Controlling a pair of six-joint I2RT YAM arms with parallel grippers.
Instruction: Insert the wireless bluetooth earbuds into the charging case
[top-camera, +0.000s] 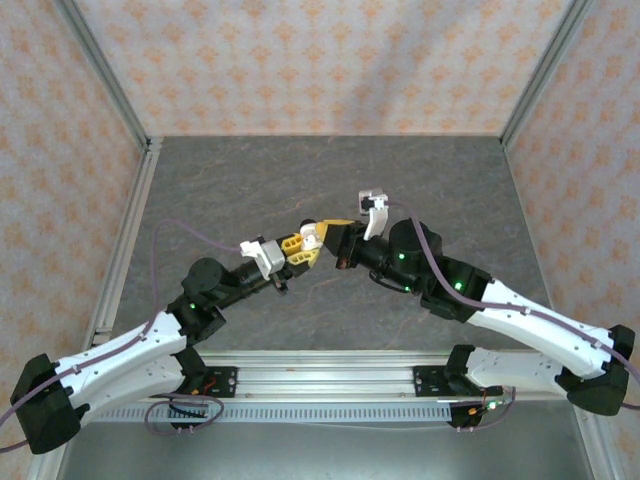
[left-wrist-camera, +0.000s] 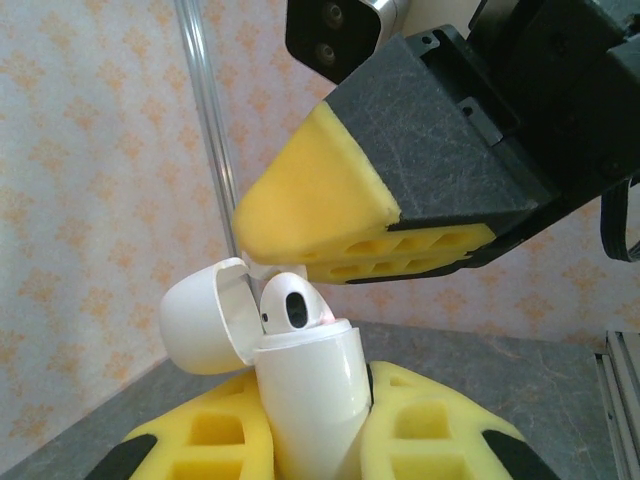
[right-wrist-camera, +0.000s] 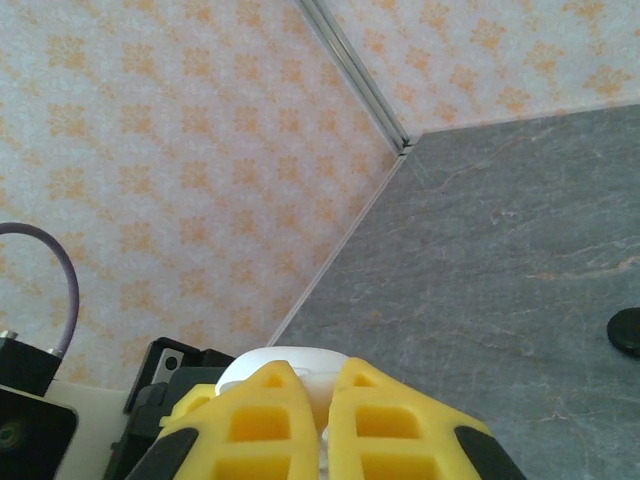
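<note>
The left hand (left-wrist-camera: 318, 445) gripped the white charging case (left-wrist-camera: 310, 390), its lid (left-wrist-camera: 200, 320) swung back and a white earbud (left-wrist-camera: 290, 305) in its mouth, while the right hand (left-wrist-camera: 300, 245), fingers pinched together, hung just above, bare worktop (top-camera: 250, 190) open to the far walls (top-camera: 330, 60).

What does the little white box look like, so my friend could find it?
Look at the middle of the grey table, where the two arms meet. The left arm's yellow jaws pinch a small white charging case. Its round lid is flipped open, with a white earbud poking out.
</note>
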